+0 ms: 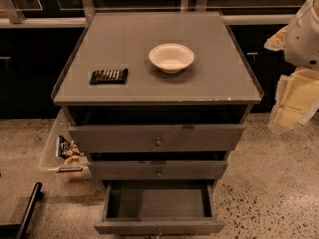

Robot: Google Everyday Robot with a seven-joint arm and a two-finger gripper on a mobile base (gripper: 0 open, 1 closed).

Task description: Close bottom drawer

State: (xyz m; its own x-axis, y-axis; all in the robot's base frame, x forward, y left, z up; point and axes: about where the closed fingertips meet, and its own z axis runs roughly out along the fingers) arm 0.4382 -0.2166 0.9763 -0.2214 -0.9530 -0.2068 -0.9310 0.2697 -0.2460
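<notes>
The grey cabinet (157, 91) stands in the middle of the camera view with all three drawers pulled out by different amounts. The bottom drawer (159, 226) is pulled out the farthest. Its slim front and small round knob (160, 230) are near the lower edge of the view, and its inside (159, 202) looks empty. The middle drawer front (158, 171) and the taller top drawer front (157, 139) stick out less. My gripper (293, 103), white and yellowish, hangs at the right edge. It is higher than the cabinet top, well above and to the right of the bottom drawer, touching nothing.
A white bowl (171, 57) and a dark flat packet (108, 75) lie on the cabinet top. A clear bin of snack packs (62, 151) sits on the floor to the cabinet's left. A black bar (27, 208) crosses the lower left corner. Speckled floor (269, 193) lies to the right.
</notes>
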